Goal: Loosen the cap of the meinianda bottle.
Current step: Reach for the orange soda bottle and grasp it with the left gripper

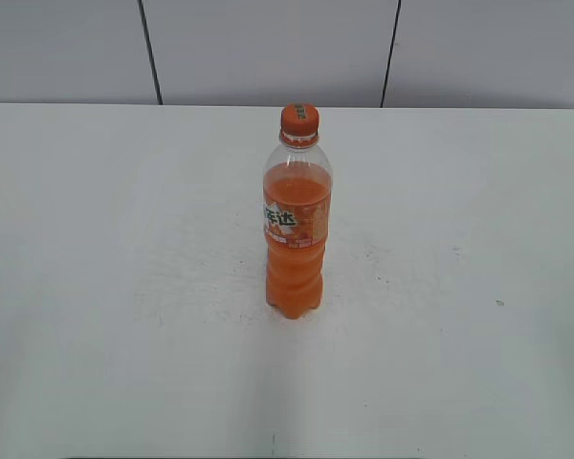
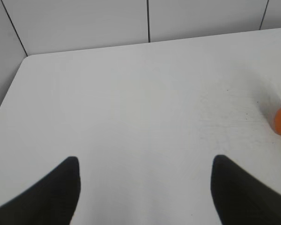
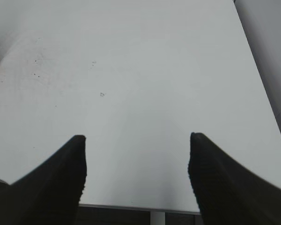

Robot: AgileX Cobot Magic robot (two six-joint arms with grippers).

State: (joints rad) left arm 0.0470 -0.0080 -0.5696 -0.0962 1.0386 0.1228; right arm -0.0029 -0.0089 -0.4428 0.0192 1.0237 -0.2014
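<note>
Meinianda bottle (image 1: 297, 239) standing upright mid-table, ribbed orange cap (image 1: 299, 118) sitting on its neck.

The clear waisted plastic is showing orange drink; the matte white table (image 1: 96, 287) is bearing fine speckling. The left gripper (image 2: 145, 187) and right gripper (image 3: 136, 173) are hanging spread wide, dark fingers holding nothing, well apart from the bottle.

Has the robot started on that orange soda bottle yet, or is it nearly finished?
Nothing looks done yet. The cap sits on the upright bottle, untouched. Nothing is in hand: the left gripper and right gripper are open over bare table. Gripping the bottle and twisting the cap remain.
</note>
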